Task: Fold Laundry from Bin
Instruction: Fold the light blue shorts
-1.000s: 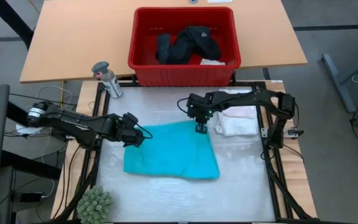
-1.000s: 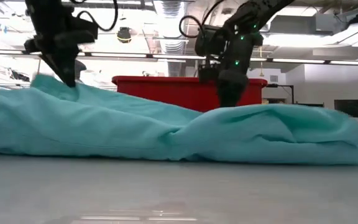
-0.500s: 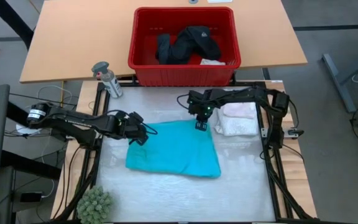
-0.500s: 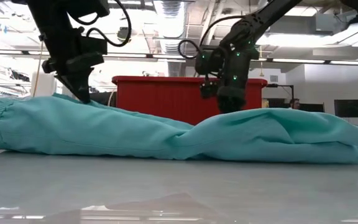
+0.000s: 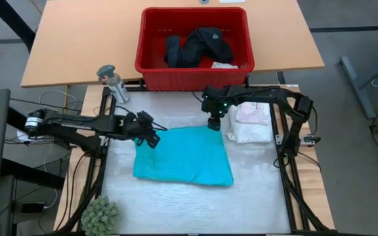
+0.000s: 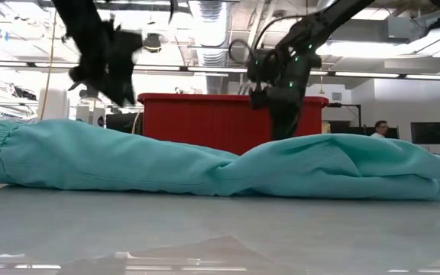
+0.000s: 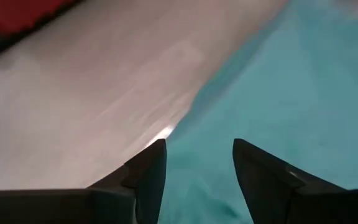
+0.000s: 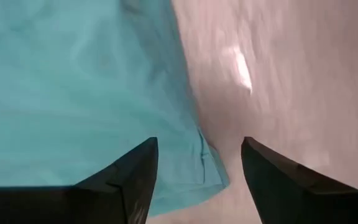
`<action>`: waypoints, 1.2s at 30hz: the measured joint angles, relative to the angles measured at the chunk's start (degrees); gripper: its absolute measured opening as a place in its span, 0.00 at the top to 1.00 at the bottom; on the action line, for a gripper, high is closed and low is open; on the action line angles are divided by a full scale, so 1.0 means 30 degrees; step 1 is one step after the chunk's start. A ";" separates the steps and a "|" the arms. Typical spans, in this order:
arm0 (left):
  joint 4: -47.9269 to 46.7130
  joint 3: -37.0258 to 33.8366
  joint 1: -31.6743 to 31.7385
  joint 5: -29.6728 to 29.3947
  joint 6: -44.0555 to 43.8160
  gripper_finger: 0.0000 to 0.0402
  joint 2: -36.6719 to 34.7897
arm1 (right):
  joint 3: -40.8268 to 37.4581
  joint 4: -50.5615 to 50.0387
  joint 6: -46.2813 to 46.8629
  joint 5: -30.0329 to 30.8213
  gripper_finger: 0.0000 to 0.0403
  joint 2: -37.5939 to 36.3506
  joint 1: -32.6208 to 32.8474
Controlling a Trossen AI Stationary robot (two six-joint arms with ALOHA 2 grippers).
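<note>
high view: turquoise shirt (image 5: 184,156) folded flat on the worktop (image 5: 254,196), red bin (image 5: 193,47) beyond with black clothing (image 5: 199,44) inside. left tool (image 5: 153,139) and right tool (image 5: 214,124) sit over its 2 far corners. wrist views alone show both spread, released, nothing gripped. low view: both clear of cloth.

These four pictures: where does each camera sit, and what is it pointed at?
High view: above the table, looking straight down; both arms, left claw, right claw, shirt, bin.
Low view: at tabletop height, looking level across; the arms come down from above.
Left wrist view: on the left arm, past its open fingers at the shirt's edge.
Right wrist view: likewise, open fingers.
All four show the shirt.
</note>
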 joint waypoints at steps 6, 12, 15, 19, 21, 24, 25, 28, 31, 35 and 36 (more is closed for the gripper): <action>-0.0445 0.0864 -0.1950 0.0386 -0.3350 0.56 -0.3025 | 0.0007 0.0111 -0.0086 -0.0052 0.37 -0.2043 0.0029; -0.1306 -0.0118 -0.7160 -0.0415 -1.1664 0.56 -0.2385 | 0.0007 0.0149 0.0749 -0.0050 0.37 -0.3293 0.0510; -0.2575 -0.0120 -0.9234 -0.1044 -1.6439 0.56 -0.1064 | 0.0007 0.0088 0.0989 -0.0050 0.37 -0.3508 0.0991; -0.4758 0.0472 -1.1114 -0.0982 -2.2478 0.56 -0.0408 | 0.0004 -0.0041 0.1169 -0.0037 0.37 -0.3501 0.1628; -0.4843 0.0872 -1.2175 -0.0908 -2.3639 0.56 -0.0100 | -0.0118 -0.0009 0.1176 -0.0035 0.37 -0.3501 0.1963; -0.4829 0.1627 -1.3046 0.0144 -2.2398 0.56 0.0917 | -0.0351 -0.0084 0.0992 -0.0060 0.37 -0.3499 0.2526; -0.4908 0.1912 -1.3167 0.0268 -2.1452 0.56 0.1354 | -0.0416 -0.0140 0.0704 -0.0124 0.37 -0.3494 0.2789; -0.4919 0.2949 -1.3251 -0.0290 -1.7715 0.56 0.2762 | -0.0430 -0.0425 -0.0179 -0.0159 0.37 -0.3499 0.3983; -0.4897 0.3958 -1.2698 -0.0570 -1.3862 0.56 0.4480 | -0.0437 -0.0252 -0.0406 -0.0118 0.37 -0.3494 0.5683; -0.4730 0.4947 -1.2481 -0.0963 -0.8606 0.56 0.5956 | -0.0437 0.1262 0.0497 0.2145 0.37 -0.3494 0.8340; -0.4524 0.5063 -1.2644 -0.1022 -0.7488 0.56 0.6065 | -0.0437 0.1808 0.0797 0.2872 0.37 -0.3494 0.9035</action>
